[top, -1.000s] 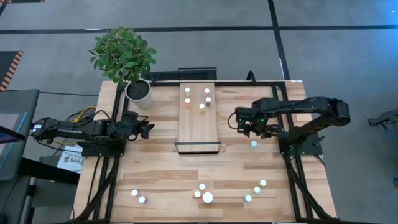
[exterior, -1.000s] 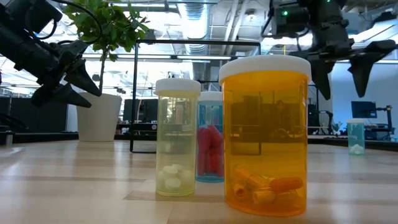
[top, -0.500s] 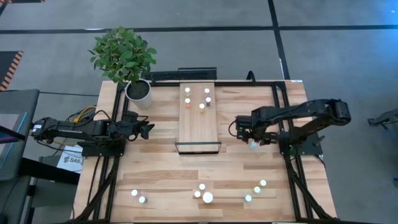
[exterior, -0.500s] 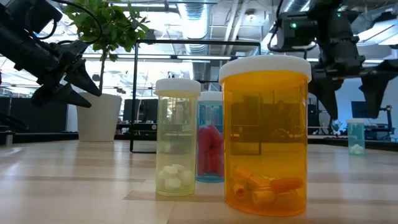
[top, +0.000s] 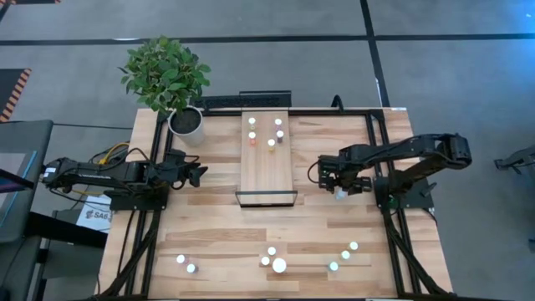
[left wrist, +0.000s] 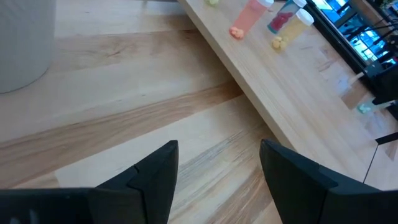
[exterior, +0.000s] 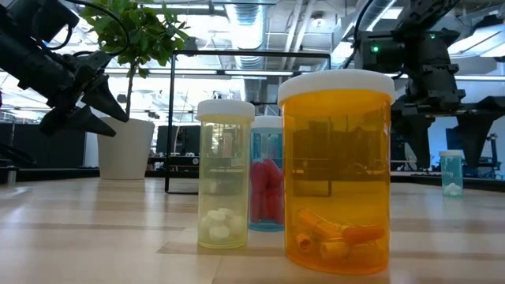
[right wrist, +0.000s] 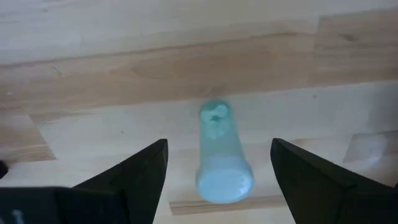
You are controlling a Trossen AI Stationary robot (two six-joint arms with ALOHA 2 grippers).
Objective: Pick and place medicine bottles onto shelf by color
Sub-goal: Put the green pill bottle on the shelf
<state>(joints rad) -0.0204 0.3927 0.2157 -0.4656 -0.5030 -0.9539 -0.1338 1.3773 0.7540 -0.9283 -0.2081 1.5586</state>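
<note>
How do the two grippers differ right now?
The right gripper is lowered around a teal bottle standing on the table; the left gripper hangs over bare wood, beside the shelf. Both have their fingers open, neither holding anything.

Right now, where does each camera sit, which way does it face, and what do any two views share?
High view: above the table, looking straight down; shows both arms, the shelf and the plant.
Low view: at tabletop height, looking level across; big orange bottle up close, left gripper at upper left.
Left wrist view: past the open left gripper toward the shelf.
Right wrist view: down between the open right gripper onto the teal bottle.
Shared: that teal bottle also shows in the high view, under the right gripper.
</note>
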